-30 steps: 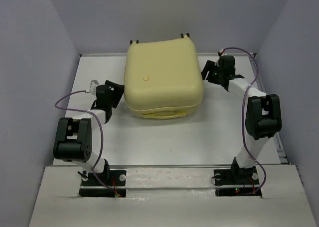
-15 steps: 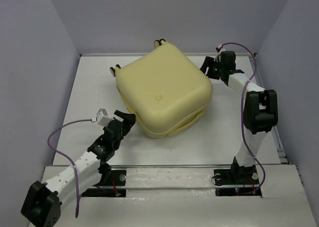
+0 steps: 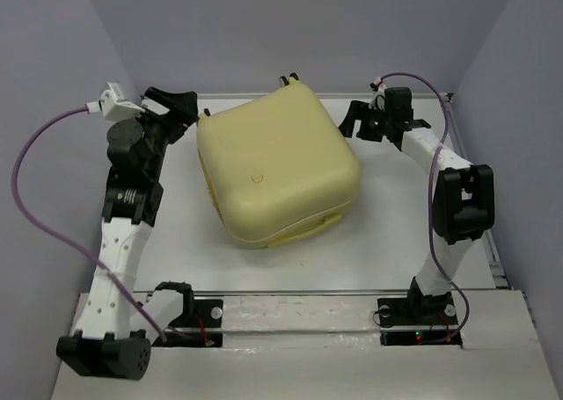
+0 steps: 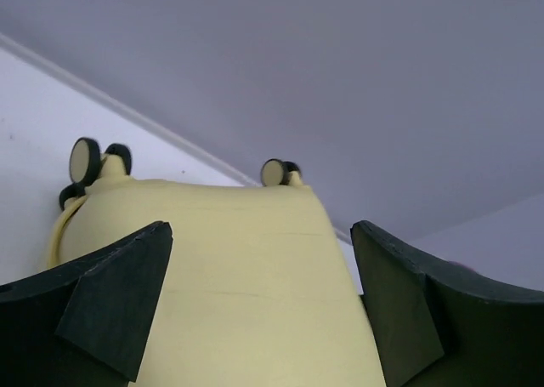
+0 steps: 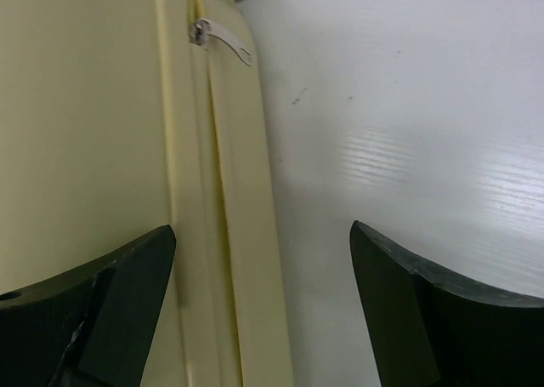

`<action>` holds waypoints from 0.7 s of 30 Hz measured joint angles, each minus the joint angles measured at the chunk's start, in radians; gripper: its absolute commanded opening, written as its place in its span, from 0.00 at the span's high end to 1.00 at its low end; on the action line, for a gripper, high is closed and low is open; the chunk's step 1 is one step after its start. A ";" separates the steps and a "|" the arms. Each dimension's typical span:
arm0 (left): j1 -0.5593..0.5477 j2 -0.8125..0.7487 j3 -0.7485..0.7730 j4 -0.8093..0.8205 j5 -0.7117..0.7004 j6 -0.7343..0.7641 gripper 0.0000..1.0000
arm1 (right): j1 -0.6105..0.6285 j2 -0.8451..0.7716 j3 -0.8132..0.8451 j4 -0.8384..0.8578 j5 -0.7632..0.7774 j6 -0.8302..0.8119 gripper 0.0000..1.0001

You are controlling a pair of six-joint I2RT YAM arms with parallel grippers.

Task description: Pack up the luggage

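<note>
left jaws have lifted high by the luggage's [image 3: 277, 171] left side, open; right jaws open too.

The top external camera looks down from above and behind the arm bases [image 3: 180, 316] over the whole table [image 3: 387, 242]. Both wrist cameras view the luggage [image 3: 277, 171]: left faces its wheels [image 4: 83, 156], right its zipper seam [image 5: 212, 234] up close. All 3 share the luggage
</note>
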 measured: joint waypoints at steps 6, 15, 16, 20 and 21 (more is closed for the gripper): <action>0.206 0.401 0.013 0.024 0.225 -0.021 0.01 | 0.008 -0.117 -0.018 -0.009 -0.005 -0.047 0.07; 0.299 0.784 0.229 -0.016 0.436 -0.032 0.01 | 0.016 -0.195 -0.063 -0.005 -0.002 -0.074 0.06; 0.299 0.801 0.262 -0.012 0.452 -0.029 0.01 | 0.016 -0.198 -0.067 -0.004 -0.001 -0.074 0.06; 0.297 0.884 0.348 0.049 0.528 -0.033 0.01 | 0.014 -0.218 -0.093 0.006 0.000 -0.074 0.06; 0.297 0.910 0.352 0.069 0.546 -0.040 0.01 | 0.013 -0.226 -0.103 0.012 0.000 -0.073 0.06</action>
